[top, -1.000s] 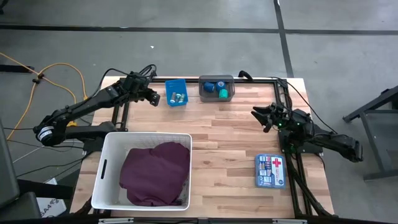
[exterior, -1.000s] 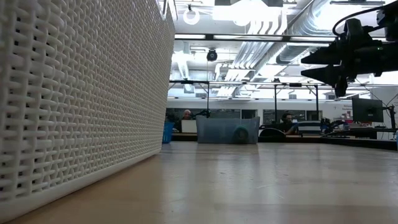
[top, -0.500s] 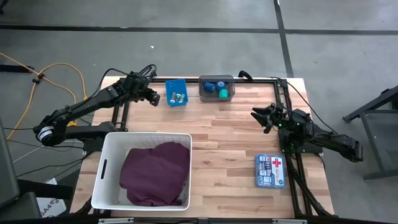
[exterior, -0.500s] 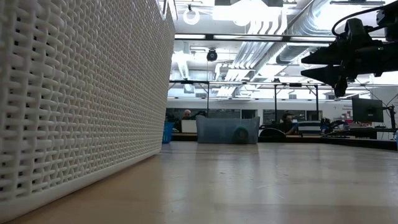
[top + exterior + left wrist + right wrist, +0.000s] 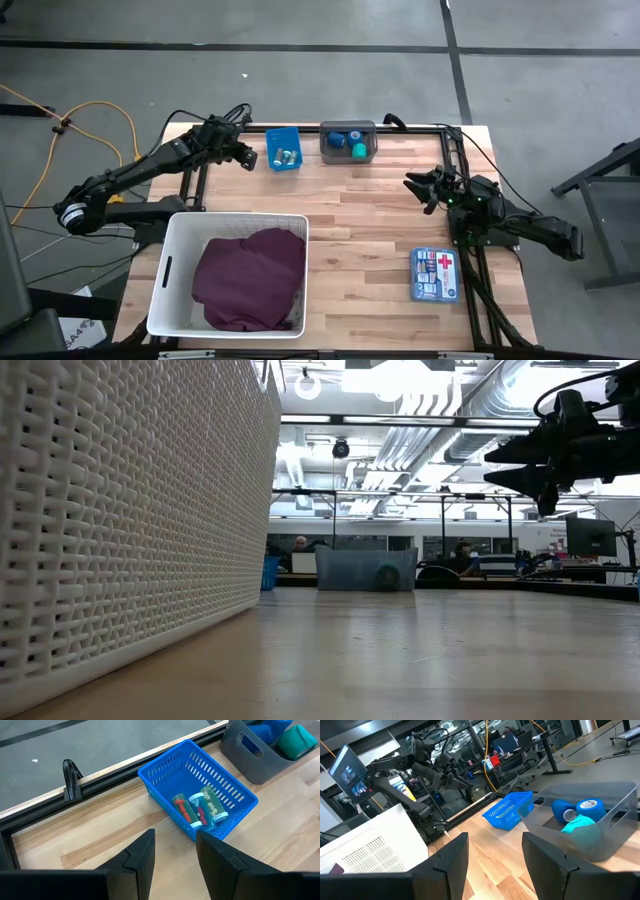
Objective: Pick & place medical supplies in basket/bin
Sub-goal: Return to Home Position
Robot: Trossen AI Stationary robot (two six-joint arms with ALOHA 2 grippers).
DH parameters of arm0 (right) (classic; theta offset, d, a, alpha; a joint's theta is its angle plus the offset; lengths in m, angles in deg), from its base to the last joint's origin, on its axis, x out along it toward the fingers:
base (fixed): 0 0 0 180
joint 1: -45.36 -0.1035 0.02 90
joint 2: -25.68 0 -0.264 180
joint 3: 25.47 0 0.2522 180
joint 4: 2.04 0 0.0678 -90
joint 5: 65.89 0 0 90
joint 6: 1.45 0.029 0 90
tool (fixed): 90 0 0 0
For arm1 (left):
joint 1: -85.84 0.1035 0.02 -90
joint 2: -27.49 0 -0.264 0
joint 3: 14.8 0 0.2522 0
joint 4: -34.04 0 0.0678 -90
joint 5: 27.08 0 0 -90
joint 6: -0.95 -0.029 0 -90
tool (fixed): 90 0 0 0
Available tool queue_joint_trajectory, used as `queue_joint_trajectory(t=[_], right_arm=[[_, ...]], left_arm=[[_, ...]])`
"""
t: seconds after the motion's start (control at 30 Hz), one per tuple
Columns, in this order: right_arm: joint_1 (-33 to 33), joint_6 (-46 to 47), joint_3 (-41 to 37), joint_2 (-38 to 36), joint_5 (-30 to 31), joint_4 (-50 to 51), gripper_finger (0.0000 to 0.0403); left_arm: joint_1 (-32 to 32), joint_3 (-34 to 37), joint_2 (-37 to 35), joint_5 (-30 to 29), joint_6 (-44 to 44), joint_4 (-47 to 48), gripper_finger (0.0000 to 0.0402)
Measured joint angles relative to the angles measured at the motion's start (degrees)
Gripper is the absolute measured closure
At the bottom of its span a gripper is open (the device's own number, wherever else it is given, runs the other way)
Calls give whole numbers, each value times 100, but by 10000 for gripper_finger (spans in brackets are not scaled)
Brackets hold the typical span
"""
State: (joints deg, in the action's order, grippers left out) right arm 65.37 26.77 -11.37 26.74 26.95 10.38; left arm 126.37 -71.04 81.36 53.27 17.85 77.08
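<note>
The white basket [image 5: 230,275] stands at the table's near left and holds the maroon cloth [image 5: 250,278]. A small blue bin [image 5: 197,795] at the far edge holds several vials [image 5: 200,811] lying on its floor. Beside it a grey bin [image 5: 348,142] holds blue tape rolls [image 5: 577,810] and a green one [image 5: 358,151]. My left gripper [image 5: 174,847] hovers open just left of the blue bin. My right gripper [image 5: 418,188] is open above the table's right part, pointing toward the bins. The grey patterned cloth is out of view.
A blue first-aid box [image 5: 435,275] lies flat at the table's near right. Bare wood stretches between the basket, the bins and the box. A dark frame rail [image 5: 300,130] runs along the far edge. People sit at desks in the room behind [image 5: 300,545].
</note>
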Motion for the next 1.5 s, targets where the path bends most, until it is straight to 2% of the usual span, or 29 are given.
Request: queue_joint_trajectory(t=[1.3,1.5], right_arm=[[0,0,-2,0,-6,-13,230],[-2,0,-2,1,-6,-15,230]], left_arm=[[2,0,0,-12,-89,0,265],[-105,0,0,-11,-212,-398,265]])
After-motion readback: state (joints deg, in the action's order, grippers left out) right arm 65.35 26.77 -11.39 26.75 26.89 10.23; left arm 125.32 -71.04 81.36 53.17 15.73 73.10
